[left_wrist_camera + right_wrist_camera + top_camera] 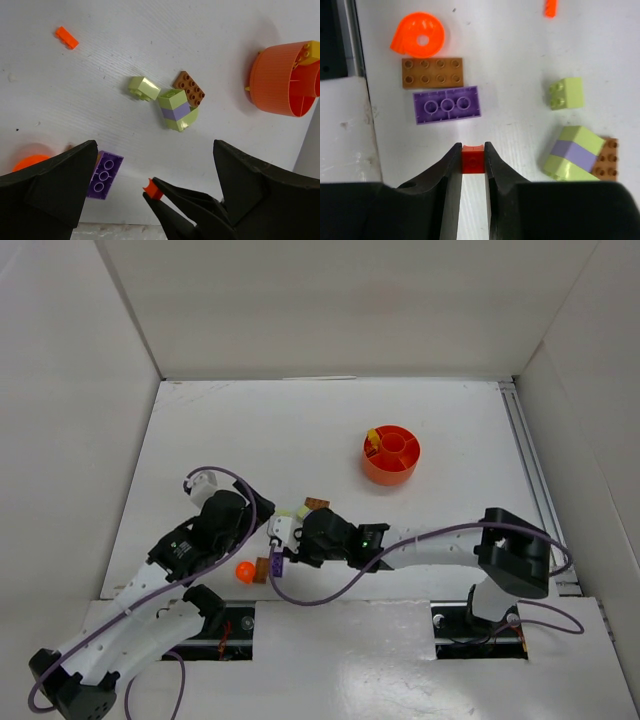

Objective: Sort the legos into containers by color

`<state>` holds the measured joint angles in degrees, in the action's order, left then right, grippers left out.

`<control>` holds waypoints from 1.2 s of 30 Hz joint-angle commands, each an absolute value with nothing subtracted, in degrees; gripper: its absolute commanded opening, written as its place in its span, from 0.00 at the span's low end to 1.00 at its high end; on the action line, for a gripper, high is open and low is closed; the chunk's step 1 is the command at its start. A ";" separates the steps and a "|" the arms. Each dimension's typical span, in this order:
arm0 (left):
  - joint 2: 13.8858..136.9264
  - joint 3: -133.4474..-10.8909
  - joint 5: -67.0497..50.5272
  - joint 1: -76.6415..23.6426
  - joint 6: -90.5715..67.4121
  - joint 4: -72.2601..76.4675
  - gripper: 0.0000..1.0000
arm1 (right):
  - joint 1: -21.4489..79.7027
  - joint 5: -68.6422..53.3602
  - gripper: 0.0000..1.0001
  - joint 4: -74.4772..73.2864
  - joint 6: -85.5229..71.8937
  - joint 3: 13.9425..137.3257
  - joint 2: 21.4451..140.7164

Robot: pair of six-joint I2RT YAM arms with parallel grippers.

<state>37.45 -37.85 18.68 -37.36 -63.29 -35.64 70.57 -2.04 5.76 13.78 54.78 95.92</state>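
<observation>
Right wrist view: the right pincer is clenched on a tiny red-orange plastic brick, just beside a flat purple brick on the white bench. Lift straight, squeeze steady, toward the round orange-red plastic dish, well apart. Left pincer hangs released.

A tiny red brick sits pinched in the right gripper just beside the flat purple brick, a brown-orange brick lying along its other side and the orange-red dish well apart.
</observation>
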 commanded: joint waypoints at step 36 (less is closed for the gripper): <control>60.82 -43.42 12.22 -16.79 -48.78 -23.47 1.00 | 30.06 11.42 0.35 -14.06 13.10 65.74 87.45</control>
